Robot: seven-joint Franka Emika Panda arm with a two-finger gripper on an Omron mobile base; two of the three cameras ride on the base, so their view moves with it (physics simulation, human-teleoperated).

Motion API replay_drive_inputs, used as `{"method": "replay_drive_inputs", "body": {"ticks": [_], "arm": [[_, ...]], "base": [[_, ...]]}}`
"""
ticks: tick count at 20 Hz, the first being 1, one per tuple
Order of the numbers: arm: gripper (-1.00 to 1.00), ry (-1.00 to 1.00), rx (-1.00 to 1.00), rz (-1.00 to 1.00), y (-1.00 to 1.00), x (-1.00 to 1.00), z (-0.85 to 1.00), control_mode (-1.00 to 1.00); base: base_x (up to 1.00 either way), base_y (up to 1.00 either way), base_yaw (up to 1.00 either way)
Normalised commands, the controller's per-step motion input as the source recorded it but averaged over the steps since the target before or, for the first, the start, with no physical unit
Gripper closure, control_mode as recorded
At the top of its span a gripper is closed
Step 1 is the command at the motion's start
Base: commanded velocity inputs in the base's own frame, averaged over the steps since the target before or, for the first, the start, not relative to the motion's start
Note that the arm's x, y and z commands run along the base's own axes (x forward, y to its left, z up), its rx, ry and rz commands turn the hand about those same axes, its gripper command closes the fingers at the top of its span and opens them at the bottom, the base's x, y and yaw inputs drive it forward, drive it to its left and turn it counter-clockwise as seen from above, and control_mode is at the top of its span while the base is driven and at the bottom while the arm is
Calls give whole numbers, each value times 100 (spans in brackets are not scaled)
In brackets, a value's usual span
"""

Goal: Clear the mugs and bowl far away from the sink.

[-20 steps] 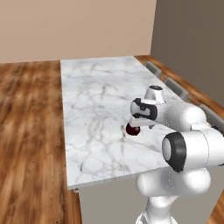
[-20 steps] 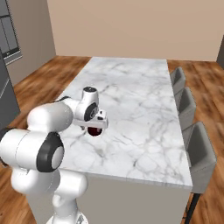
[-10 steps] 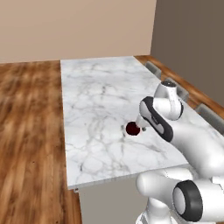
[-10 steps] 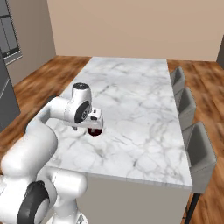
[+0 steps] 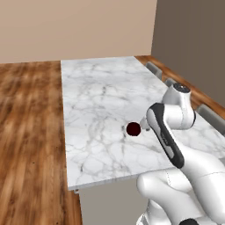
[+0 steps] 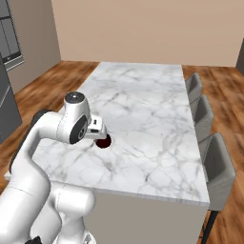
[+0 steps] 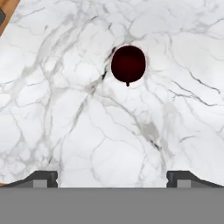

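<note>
Jaws spread wide beside maroon mug (image 7: 127, 64), handle barely discernible.

A dark maroon mug (image 5: 133, 128) (image 6: 103, 141) (image 7: 127, 64) stands upright and alone on the white marble island counter (image 5: 101, 110) (image 6: 143, 105) (image 7: 87, 122), nearer its front end, looking round and nearly black, with a small nub at its rim.

In the left base view the arm's forearm covers the gripper beside the maroon mug (image 5: 133, 128); the right base view shows the mug (image 6: 103, 141) half behind the hand. Its handle is too small to make out.
</note>
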Motion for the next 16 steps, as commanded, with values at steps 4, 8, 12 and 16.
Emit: {"method": "replay_drive_inputs", "body": {"ticks": [4, 8, 12, 16], "arm": [[-100, -2, 0, -4, 15, -36, 32, -100], [-100, 0, 0, -2, 4, -14, 8, 100], [-100, 0, 0, 0, 0, 0, 0, 100], [-100, 0, 0, 0, 0, 0, 0, 100]], "base": [[0, 0, 0], [-12, 0, -5], [-27, 0, -20], [-13, -3, -22]]}}
